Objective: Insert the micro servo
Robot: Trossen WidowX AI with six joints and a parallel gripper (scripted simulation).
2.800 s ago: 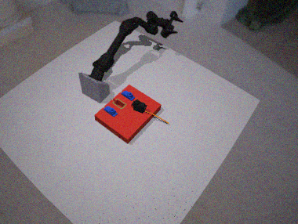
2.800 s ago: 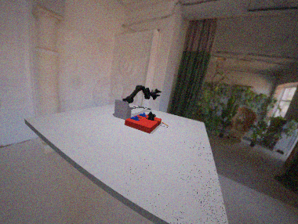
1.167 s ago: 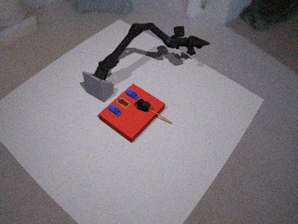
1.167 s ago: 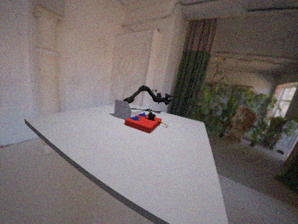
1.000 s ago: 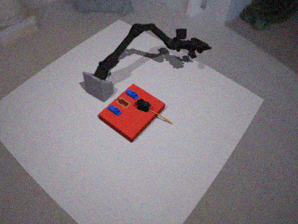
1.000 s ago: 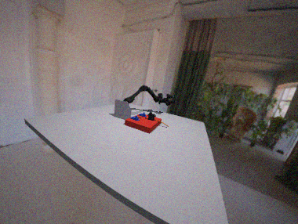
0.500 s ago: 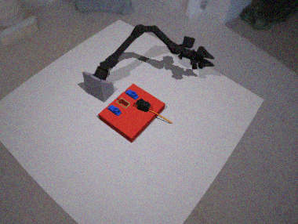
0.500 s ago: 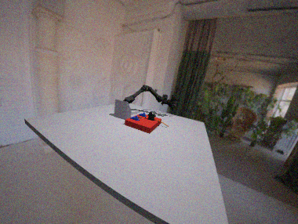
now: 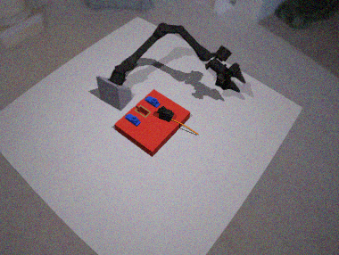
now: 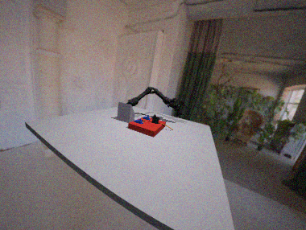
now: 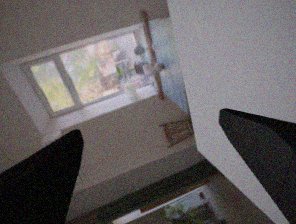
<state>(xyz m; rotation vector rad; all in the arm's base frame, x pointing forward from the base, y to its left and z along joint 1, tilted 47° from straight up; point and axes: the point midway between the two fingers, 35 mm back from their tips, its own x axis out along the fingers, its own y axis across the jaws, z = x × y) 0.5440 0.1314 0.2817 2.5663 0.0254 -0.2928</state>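
Should bring the jaws (image 9: 241,86) (image 10: 179,108) back and down to reach the micro servo (image 9: 166,113) (image 10: 155,119).
Stand wide open with nothing between them — well apart from the servo, on the red deck (image 9: 153,142) (image 10: 142,129), lower, baseward and to the right of the jaws; find the marked pocket (image 9: 142,111) just past it, farther off still. Trails an orange cable (image 9: 186,127) (image 10: 168,127) away from the pocket — cannot tell the body's long axis. Shows no readable brand or label.

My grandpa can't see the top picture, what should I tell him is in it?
An open black gripper hangs off to one side of a red deck. On the deck are two blue servos, a yellow-outlined empty pocket between them, and a black servo with an orange cable.
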